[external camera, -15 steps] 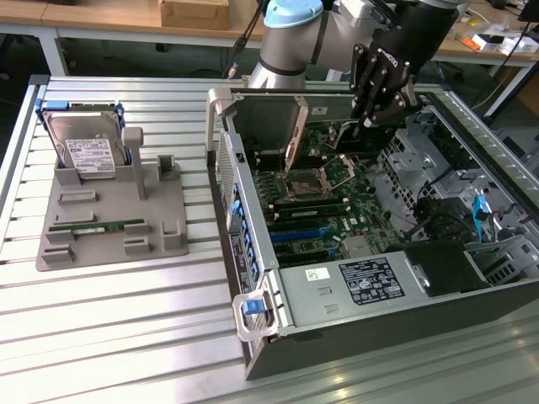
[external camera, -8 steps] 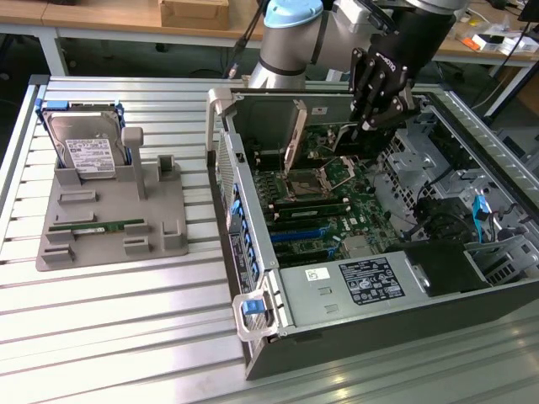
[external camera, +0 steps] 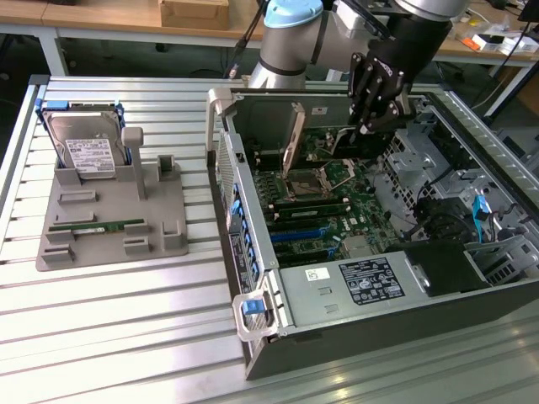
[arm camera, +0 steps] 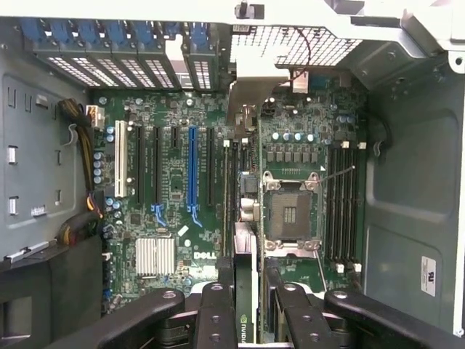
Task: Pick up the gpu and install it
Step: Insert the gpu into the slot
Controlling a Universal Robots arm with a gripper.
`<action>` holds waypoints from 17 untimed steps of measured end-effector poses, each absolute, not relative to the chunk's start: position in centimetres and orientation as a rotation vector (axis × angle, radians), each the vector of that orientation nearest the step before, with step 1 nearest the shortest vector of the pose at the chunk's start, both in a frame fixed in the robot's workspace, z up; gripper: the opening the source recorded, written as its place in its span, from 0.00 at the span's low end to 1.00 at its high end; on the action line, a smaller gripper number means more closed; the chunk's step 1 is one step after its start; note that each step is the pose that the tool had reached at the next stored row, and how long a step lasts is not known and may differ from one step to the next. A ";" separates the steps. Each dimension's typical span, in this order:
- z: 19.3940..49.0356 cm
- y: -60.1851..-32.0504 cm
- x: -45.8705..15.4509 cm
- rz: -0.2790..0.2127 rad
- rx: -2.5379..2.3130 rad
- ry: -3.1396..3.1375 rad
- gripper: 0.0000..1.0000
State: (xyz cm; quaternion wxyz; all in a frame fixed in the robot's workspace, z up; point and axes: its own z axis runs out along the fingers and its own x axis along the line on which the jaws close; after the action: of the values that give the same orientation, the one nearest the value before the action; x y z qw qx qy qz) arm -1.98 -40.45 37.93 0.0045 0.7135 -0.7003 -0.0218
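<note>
**Card over the open case, gripped edge-on**

A ribbed aluminium table (external camera: pixel 126 337) carried everything. On it, at the exterior view's left, a grey moulded fixture tray (external camera: pixel 168 210) held a silver hard drive with a white label (external camera: pixel 84 151) and a narrow green memory stick (external camera: pixel 97 226). Beside the tray lay a black open computer case (external camera: pixel 379 341), its green motherboard (external camera: pixel 337 210) exposed.

Above the board hung the black gripper (external camera: pixel 370 126). Its fingers (arm camera: pixel 218 298) were closed on the gpu (arm camera: pixel 245 320), a thin dark expansion card seen edge-on in the wrist view. The card was off the board, over the strip between the expansion slots and the square metal processor socket (arm camera: pixel 290 211).

Its long axis ran parallel to the long blue slot (arm camera: pixel 192 167). Its silvery-tan bracket (external camera: pixel 294 139) led, pointing at the case's rear wall with the blue latches (arm camera: pixel 109 36).

In my judgement, this placing called for keeping that parallel line. The contact edge needed to sit squarely over the slot and the bracket to meet its rear opening. The push needed to be even, since a tilted card would likely bind.

Wooden benches (external camera: pixel 109 17) stood beyond.
</note>
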 end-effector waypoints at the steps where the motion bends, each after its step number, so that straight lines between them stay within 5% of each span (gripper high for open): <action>1: 37.9 -40.5 -2.0 -0.068 2.234 -2.195 0.27; 17: 37.1 -40.5 -2.0 -0.068 2.223 -2.206 0.27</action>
State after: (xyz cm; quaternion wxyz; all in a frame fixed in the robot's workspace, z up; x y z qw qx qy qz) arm -1.98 -40.47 37.07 0.0044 0.7096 -0.7042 -0.0218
